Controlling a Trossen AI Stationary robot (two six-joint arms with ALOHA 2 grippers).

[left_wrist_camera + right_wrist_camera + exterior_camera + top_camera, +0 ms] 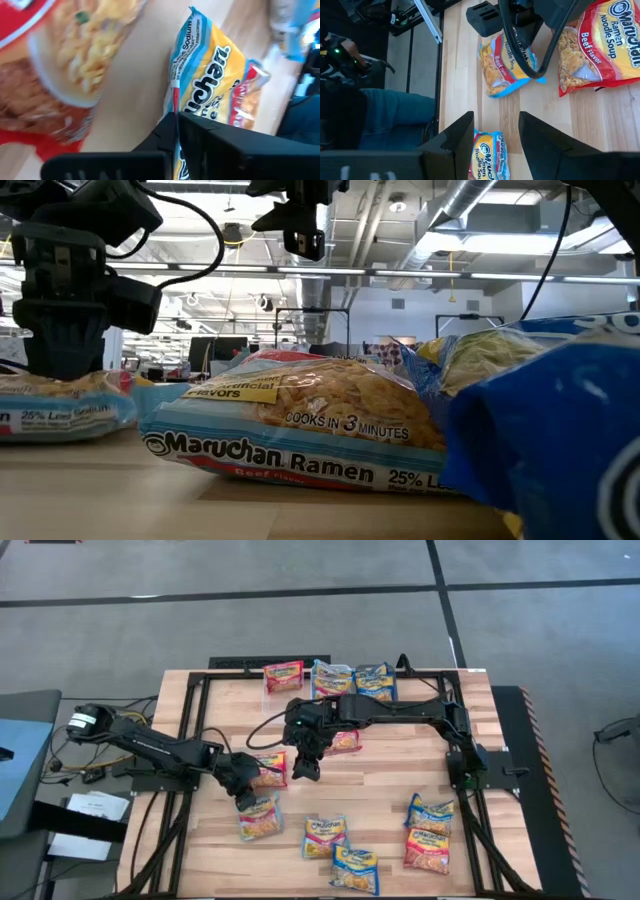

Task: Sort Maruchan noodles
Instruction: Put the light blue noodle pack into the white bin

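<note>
My left claw is down on the wooden table, left of centre, its fingers pinched tight together on the edge of a blue-banded Maruchan packet; in my left wrist view a red beef packet lies just beside that one. My right claw hangs above the middle of the table with its fingers partly open and nothing between them, and in my right wrist view another small packet lies on the wood beneath the gap. The other Maruchan noodles lie flat in loose groups: three packets along the far edge, two near the front centre, and two at the near right. A person in blue jeans sits beyond the table's edge.
</note>
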